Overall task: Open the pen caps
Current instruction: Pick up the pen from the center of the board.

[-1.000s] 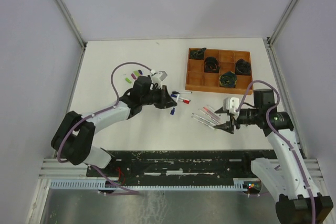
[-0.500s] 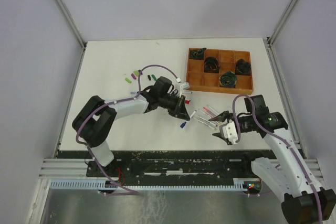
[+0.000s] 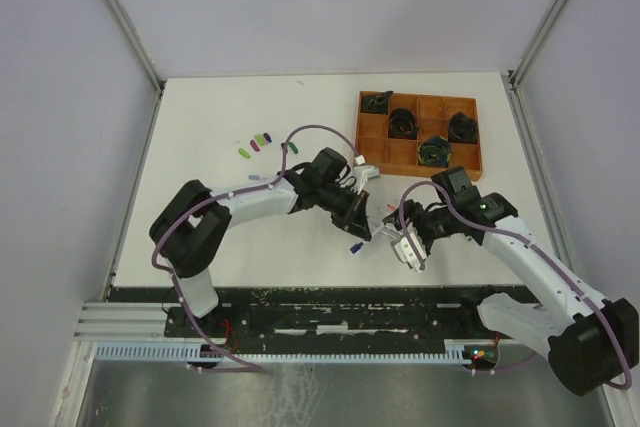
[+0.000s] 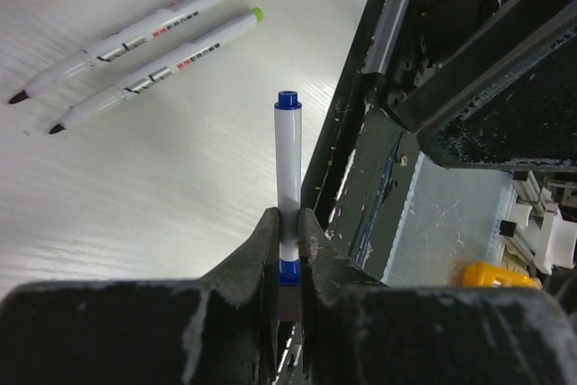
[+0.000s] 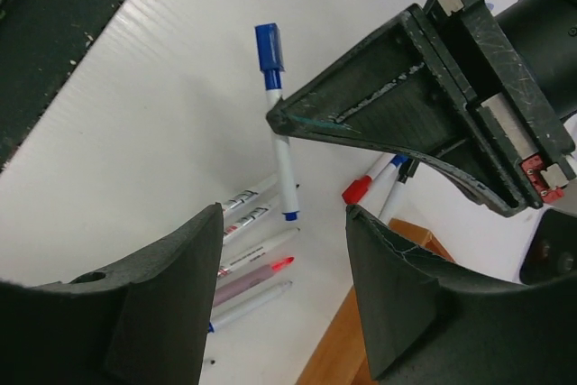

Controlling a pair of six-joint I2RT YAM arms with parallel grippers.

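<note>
From above, the left gripper (image 3: 362, 229) and the right gripper (image 3: 392, 237) come close together near the middle of the white table (image 3: 220, 117), in front of the brown wooden compartment tray (image 3: 418, 135). Only a blue speck of the held thing peeks out below the left fingers. This view alone shows the small loose green and purple caps (image 3: 252, 144), lying well apart to the left.

The left wrist camera makes the grip plain. The left gripper (image 4: 288, 223) is pinched tight on a slim white-grey marker pen (image 4: 288, 160), its fingers squeezing the barrel just beside the stubby blue plastic cap (image 4: 288, 270). The pen's long axis runs straight up this frame, with the small blue tail end farthest from the camera. To the left, two uncapped pens (image 4: 153, 26) with purple and green tails lie flat on the table.

The right wrist camera sees the same pen (image 5: 284, 146) from the other side. It is nearly upright in the frame and slightly tilted, with the cap (image 5: 268, 46) uppermost and the tail end down over a cluster of loose pens (image 5: 257, 250). Whether the tail touches anything cannot be told. The right gripper (image 5: 281, 223) has its jaws spread wide and grips nothing; the pen is beyond the gap, untouched.
</note>
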